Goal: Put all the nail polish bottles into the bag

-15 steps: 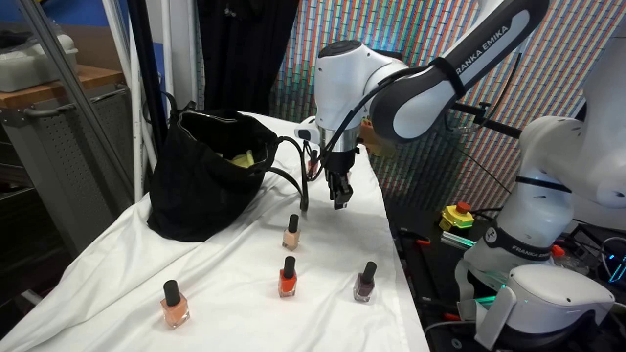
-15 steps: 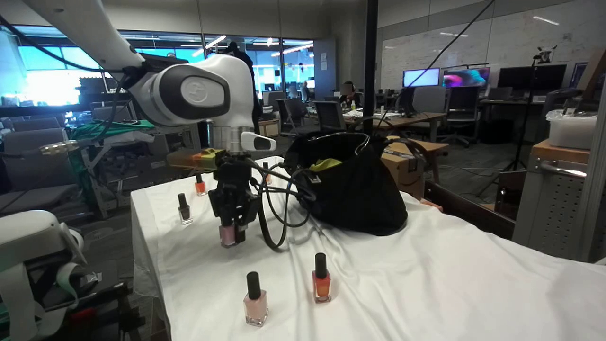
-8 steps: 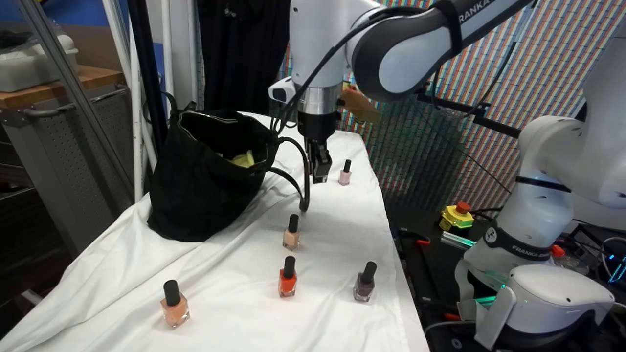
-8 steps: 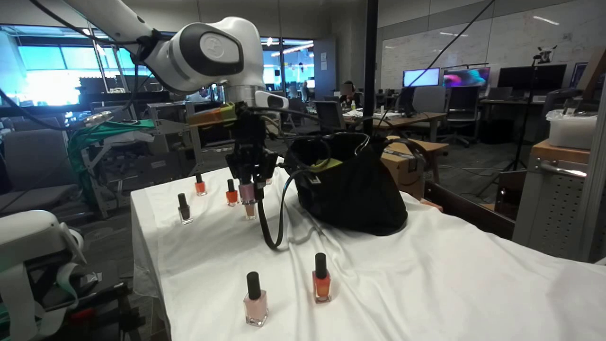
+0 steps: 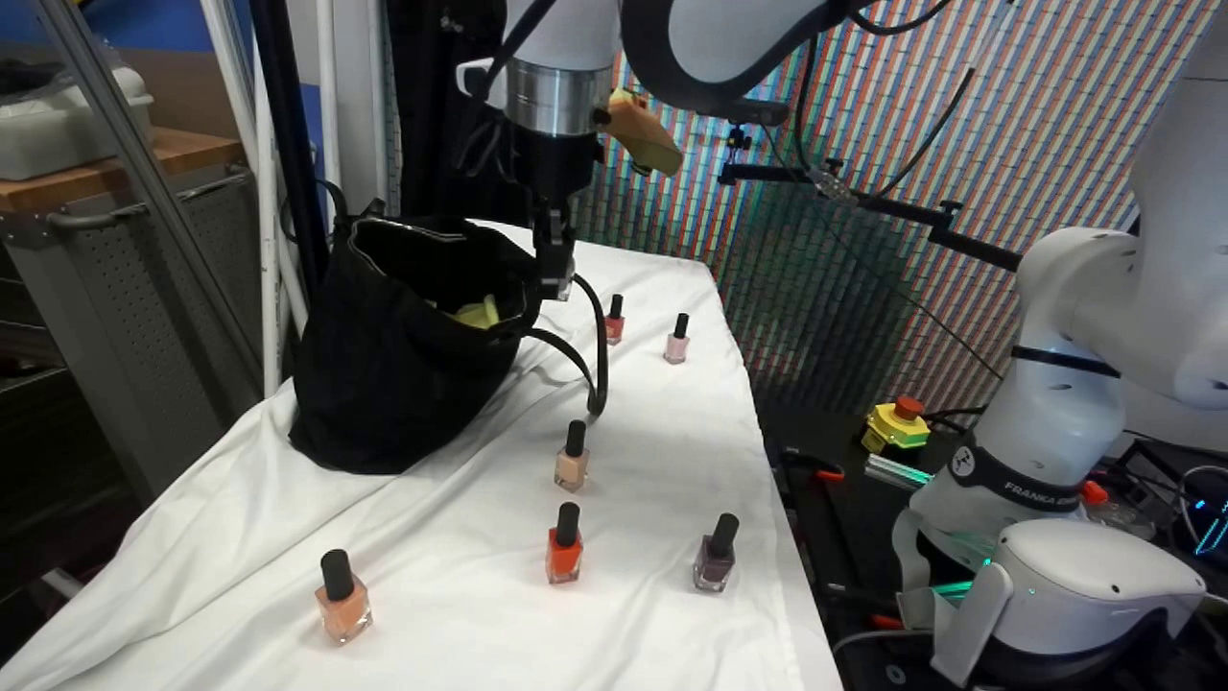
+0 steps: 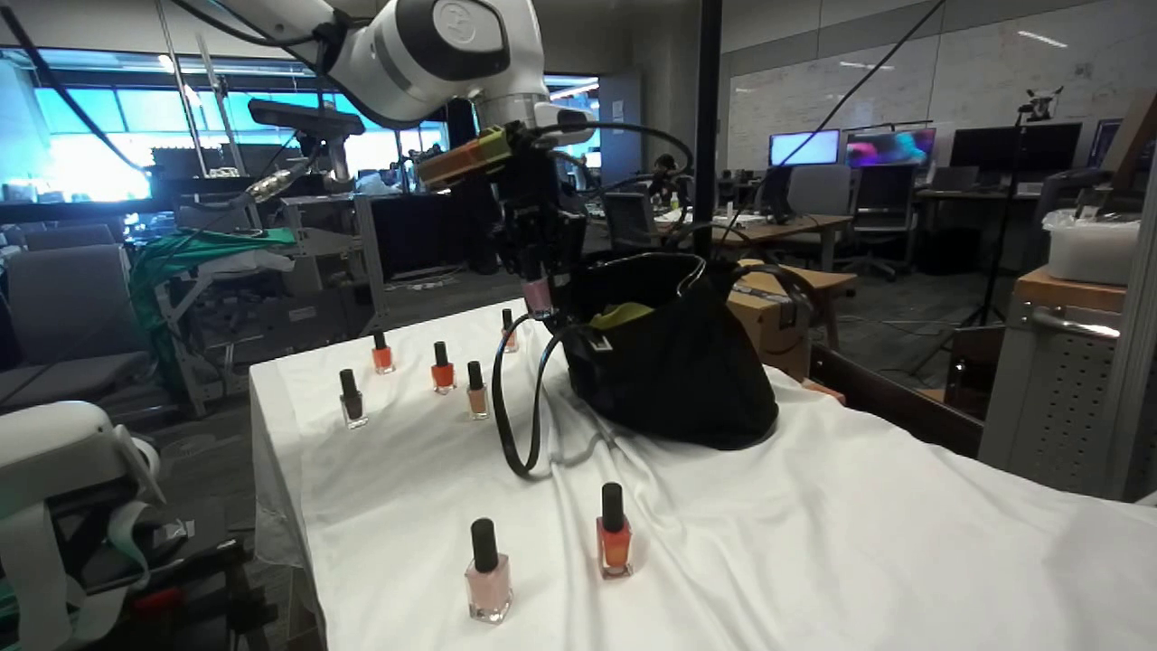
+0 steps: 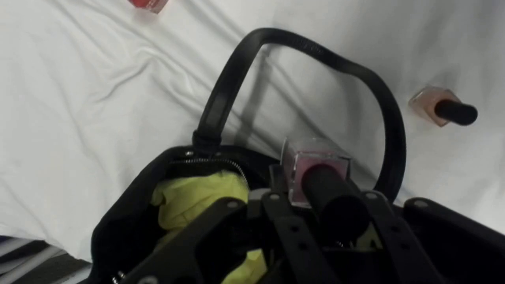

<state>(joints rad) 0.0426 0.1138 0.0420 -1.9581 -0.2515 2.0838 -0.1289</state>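
Observation:
My gripper (image 7: 315, 183) is shut on a mauve-pink nail polish bottle (image 7: 311, 159), which also shows in an exterior view (image 6: 538, 297). The bottle hangs upright beside the rim of the black bag (image 5: 413, 384), by the handle loop (image 7: 390, 130). The bag's mouth is open, with yellowish-green lining (image 7: 205, 193) inside. Other bottles stand on the table: peach (image 5: 343, 609), red-orange (image 5: 564, 552), dark grey (image 5: 715, 559), beige (image 5: 572, 467), pale pink (image 6: 489, 586), coral red (image 6: 615, 544) and orange. The bag's inside is mostly hidden.
A white cloth (image 5: 460, 595) with folds covers the table. The bag's handle loop (image 6: 520, 461) stands out over the cloth. The robot base (image 5: 1084, 614) and a yellow emergency stop (image 5: 897, 427) lie beyond the table edge. A grey cart (image 5: 163, 288) stands behind the bag.
My gripper has risen with the mauve-pink bottle and moved over the handle loop to the bag's rim. The bag and the standing bottles have not moved.

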